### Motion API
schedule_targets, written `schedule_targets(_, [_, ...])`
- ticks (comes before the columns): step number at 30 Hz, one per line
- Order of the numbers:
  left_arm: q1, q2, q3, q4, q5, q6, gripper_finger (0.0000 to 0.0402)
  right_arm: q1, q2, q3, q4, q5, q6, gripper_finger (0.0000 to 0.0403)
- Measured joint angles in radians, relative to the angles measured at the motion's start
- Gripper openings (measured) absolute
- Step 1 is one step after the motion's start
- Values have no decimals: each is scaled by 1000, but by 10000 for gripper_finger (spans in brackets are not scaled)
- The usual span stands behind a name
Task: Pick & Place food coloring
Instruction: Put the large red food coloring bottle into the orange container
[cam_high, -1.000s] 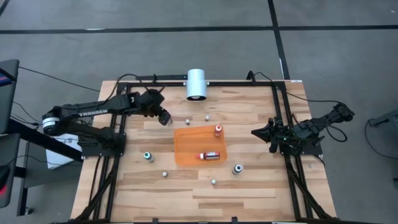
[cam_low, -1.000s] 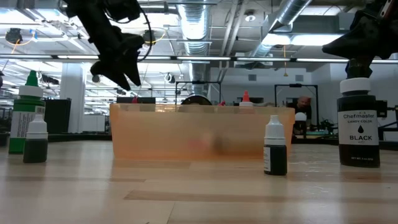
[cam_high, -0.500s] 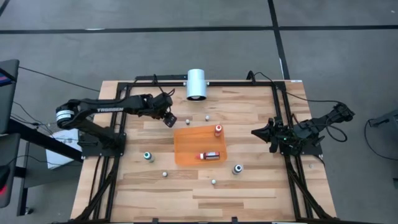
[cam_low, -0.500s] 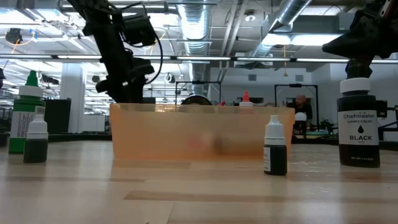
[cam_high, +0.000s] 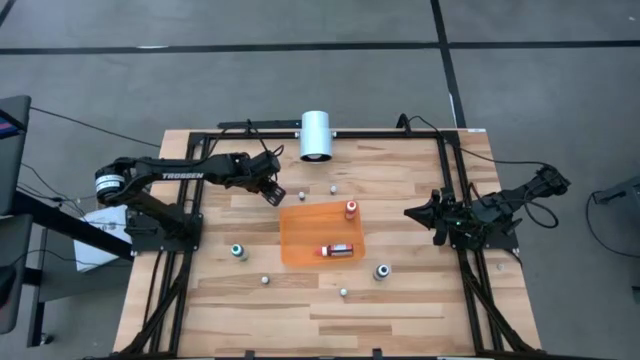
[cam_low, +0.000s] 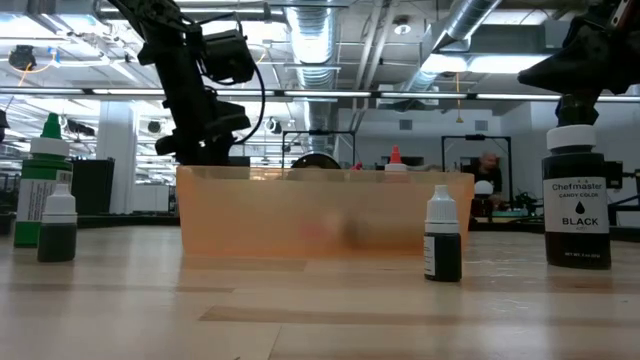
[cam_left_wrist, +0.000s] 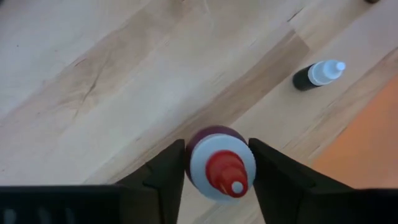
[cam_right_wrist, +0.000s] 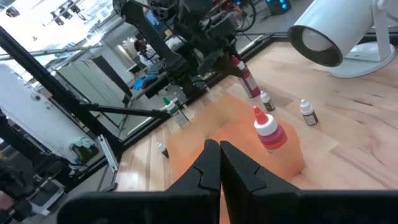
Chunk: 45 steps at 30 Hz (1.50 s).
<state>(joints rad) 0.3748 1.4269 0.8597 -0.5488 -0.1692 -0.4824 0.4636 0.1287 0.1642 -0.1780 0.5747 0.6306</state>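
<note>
On the wooden table, the left gripper has its fingers pressed against a red-topped bottle between them; the right gripper is closed, empty.

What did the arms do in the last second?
The left gripper dropped low near the orange tray, and its fingers closed in around a red-topped bottle. The right gripper stayed parked and shut; the other bottles did not move.

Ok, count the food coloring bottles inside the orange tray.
2. A red-topped bottle stands upright in a corner of the orange tray; a second bottle lies on its side toward the opposite edge.
</note>
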Motion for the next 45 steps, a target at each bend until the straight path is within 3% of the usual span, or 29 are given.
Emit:
schedule_targets(2, [0,0,0,0,0,0,125,0,0,0,0,0,0,0])
schedule_targets(10, [0,-7,14,-42,-18,0,124,0,0,0,0,0,0,0])
schedule_targets(19, [-25,-41,289,-292,-13,-1,124,0,0,0,0,0,18,0])
schedule_targets(29, [-178,-43,582,-336,235,103,121,0,0,0,-1,1,18,0])
schedule_targets(34, [-268,-43,605,-316,365,127,121,0,0,0,-1,1,18,0])
schedule_targets(45, [-386,-37,605,-314,328,50,118,0,0,0,-1,1,17,0])
